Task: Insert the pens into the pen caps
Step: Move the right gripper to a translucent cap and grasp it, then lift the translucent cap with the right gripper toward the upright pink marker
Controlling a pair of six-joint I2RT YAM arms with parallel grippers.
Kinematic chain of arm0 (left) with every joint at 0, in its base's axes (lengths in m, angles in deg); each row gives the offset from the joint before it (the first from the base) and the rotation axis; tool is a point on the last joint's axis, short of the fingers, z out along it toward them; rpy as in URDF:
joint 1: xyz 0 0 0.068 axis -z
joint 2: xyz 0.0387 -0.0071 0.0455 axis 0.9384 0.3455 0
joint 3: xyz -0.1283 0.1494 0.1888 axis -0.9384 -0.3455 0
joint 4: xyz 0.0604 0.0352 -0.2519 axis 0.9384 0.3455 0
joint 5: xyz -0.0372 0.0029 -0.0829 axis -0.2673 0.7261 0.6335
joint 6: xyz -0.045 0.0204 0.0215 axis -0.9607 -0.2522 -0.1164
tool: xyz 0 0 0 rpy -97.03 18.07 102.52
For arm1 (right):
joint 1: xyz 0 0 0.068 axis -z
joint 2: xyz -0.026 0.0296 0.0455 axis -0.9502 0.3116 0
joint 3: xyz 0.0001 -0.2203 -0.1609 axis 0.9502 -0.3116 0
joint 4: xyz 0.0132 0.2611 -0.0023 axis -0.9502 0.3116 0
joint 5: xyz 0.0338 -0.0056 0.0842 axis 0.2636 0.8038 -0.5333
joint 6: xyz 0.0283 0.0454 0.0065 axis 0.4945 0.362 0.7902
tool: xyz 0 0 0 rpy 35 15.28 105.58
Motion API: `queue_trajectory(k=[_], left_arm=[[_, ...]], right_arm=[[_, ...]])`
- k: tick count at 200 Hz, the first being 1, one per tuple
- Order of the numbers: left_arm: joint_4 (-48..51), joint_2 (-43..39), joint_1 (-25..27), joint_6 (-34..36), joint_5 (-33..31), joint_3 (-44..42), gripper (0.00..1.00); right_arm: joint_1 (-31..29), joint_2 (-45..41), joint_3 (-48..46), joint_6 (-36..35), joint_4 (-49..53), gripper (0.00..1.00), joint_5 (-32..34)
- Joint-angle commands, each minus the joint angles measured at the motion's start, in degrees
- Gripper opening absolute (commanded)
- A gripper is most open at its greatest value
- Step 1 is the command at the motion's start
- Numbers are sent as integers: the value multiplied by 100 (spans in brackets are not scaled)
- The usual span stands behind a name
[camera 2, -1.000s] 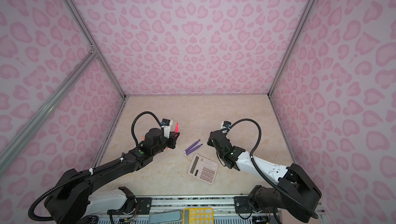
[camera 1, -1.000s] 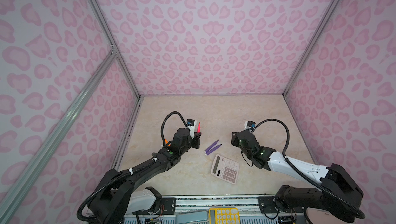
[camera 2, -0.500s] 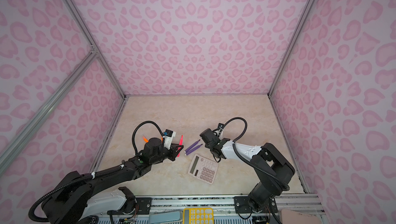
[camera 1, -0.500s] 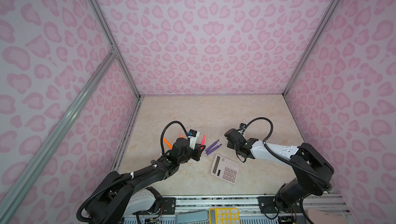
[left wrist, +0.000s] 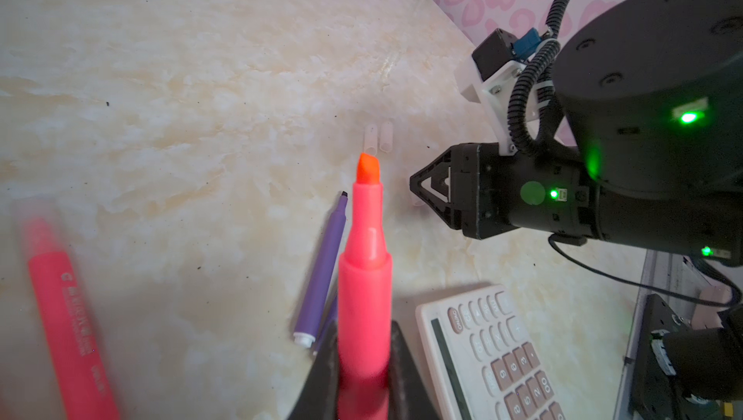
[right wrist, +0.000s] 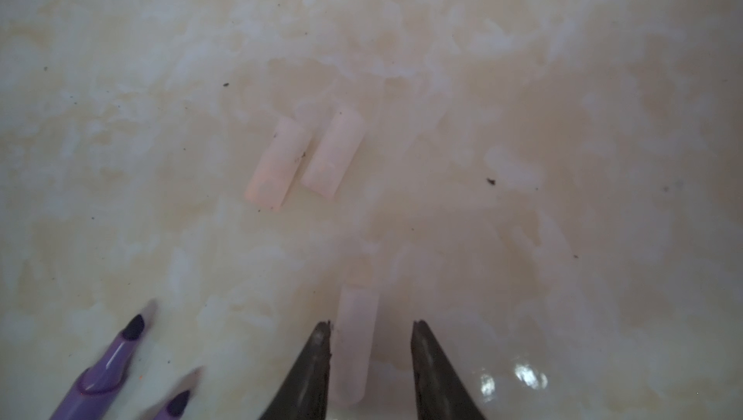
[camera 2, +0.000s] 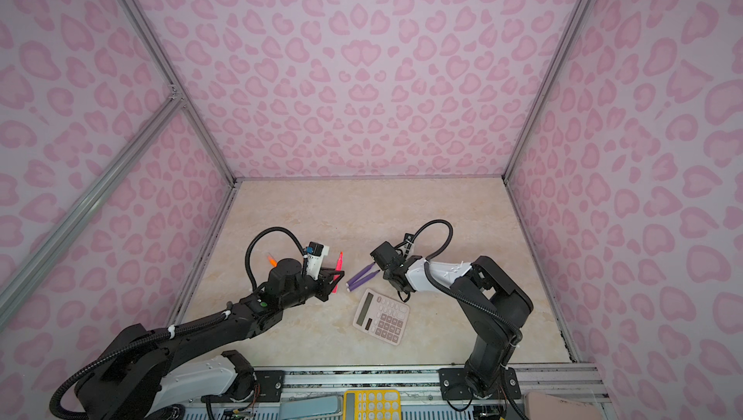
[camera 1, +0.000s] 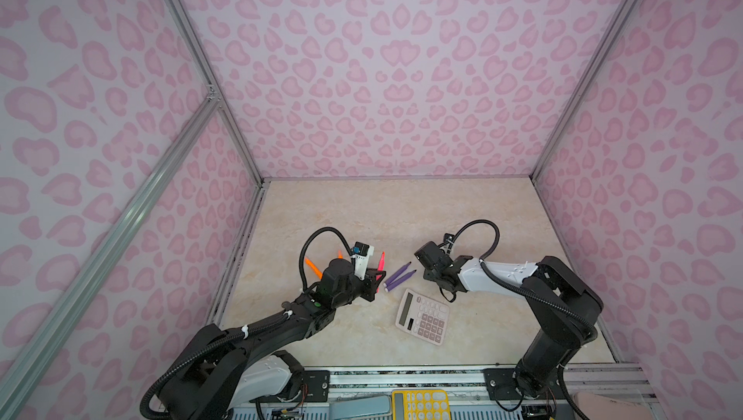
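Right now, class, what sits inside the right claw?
One clear pen cap lies between the right claw's parted jaws; one jaw covers part of its side.

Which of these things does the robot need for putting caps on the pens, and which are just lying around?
For the job: the pink pens, one in the left gripper; the purple pens; the orange pens; the clear caps, one between the jaws of the right gripper.
Just lying about: the pinkish calculator; the yellow calculator.
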Motion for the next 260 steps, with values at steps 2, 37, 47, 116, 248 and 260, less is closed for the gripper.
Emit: queue_trajectory(k=[2, 37, 47, 116, 248, 260], left_arm=[[-226, 51, 6, 10, 9, 58, 3], [-258, 92, 20, 0, 46, 83, 3], [-265, 94, 23, 1, 45, 77, 3], [-261, 79, 41, -8, 66, 82, 3], [-357, -47, 147, 156, 427, 70, 3], [-343, -124, 219, 207, 438, 46, 3]], right_arm=[[31, 80, 26, -78, 0, 36, -18], [49, 215, 100, -122, -15, 34, -25], [79, 254, 107, -142, -7, 32, -46], [130, 321, 84, -187, -52, 29, -86], [225, -181, 115, -310, -27, 10, -6], [231, -451, 117, -366, -84, 10, 64]])
